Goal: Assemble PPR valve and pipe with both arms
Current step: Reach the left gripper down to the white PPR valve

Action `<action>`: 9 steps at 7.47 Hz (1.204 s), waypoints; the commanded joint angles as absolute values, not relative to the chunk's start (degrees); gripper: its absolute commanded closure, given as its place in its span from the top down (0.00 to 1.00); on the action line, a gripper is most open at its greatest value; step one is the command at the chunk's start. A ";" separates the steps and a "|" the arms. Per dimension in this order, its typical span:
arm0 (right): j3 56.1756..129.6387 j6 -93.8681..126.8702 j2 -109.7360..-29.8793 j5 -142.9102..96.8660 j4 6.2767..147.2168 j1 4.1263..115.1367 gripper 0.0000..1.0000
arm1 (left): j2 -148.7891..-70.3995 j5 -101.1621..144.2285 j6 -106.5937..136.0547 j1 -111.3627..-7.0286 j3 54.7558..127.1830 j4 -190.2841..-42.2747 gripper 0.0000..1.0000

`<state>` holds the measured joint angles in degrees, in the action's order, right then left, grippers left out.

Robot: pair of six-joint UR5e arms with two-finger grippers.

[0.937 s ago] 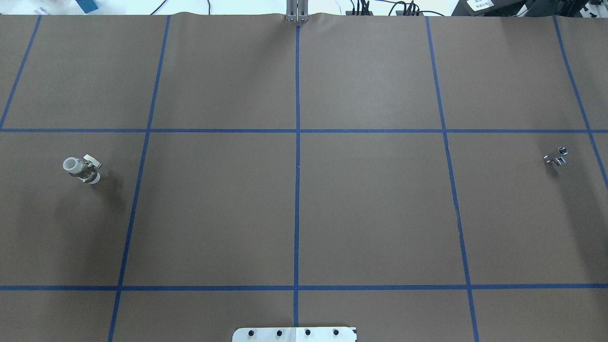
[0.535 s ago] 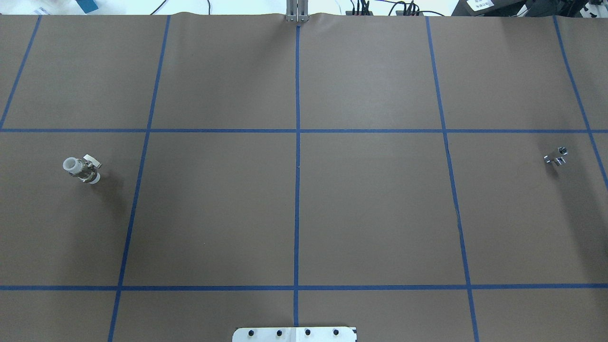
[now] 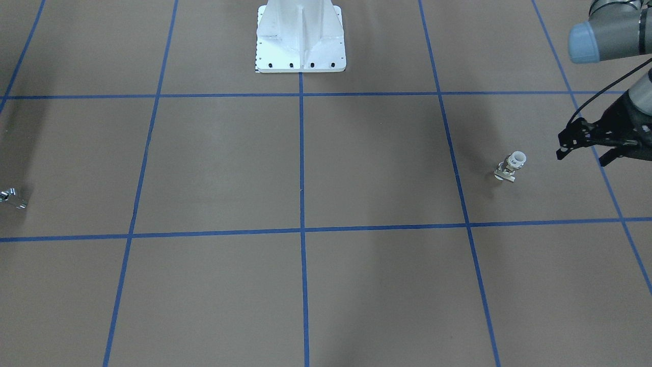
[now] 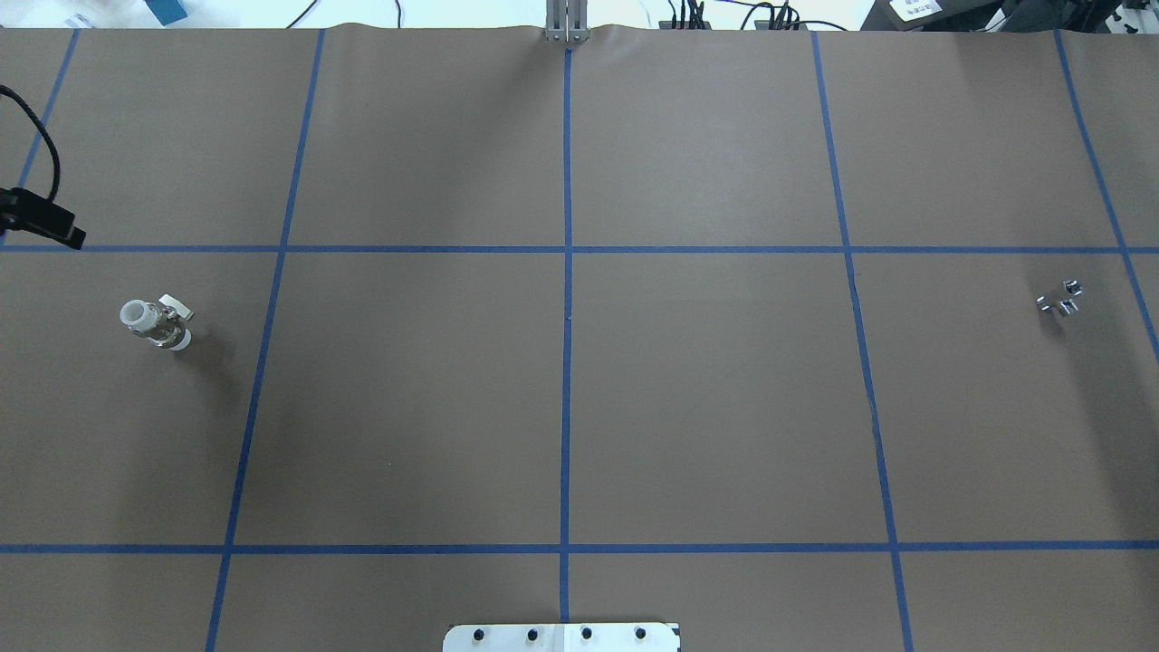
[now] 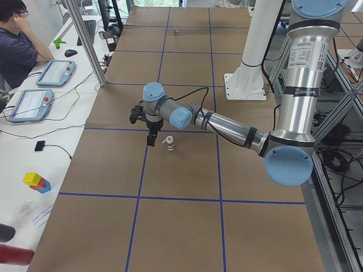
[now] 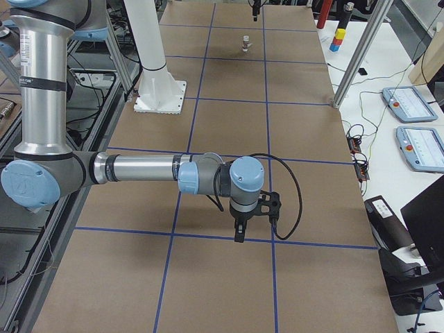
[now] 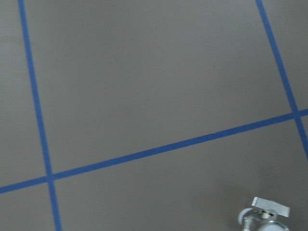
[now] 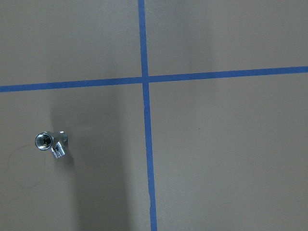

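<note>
The PPR valve stands on the brown table at the left, white collar up; it also shows in the front view and at the bottom edge of the left wrist view. The silvery pipe lies far right, also in the right wrist view and the front view. My left gripper hovers open and empty beside the valve, apart from it; its tip enters the overhead view. My right gripper shows only in the right side view, above the table; it is open and empty.
The white bolted pedestal stands at the robot's side of the table. Blue tape lines divide the brown mat. A metal post stands at the far edge. An operator sits beyond the table's far edge, toward the right end, with tablets.
My left gripper's tip has come into the overhead view at the left edge, above the valve. The valve and pipe have not moved.
</note>
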<state>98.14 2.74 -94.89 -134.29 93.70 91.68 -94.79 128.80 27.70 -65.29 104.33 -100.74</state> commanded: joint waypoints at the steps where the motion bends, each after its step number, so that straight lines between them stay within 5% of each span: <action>1: 98.09 2.90 -94.66 -134.38 93.78 91.67 0.99 | -95.01 125.88 37.75 -57.78 104.85 -100.72 1.00; 9: 97.56 2.99 -94.48 -134.91 93.87 90.79 0.99 | -95.54 124.98 39.11 -54.15 102.05 -100.81 1.00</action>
<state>97.68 2.95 -94.50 -134.91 93.87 90.98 -95.51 124.98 39.16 -54.57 102.65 -100.77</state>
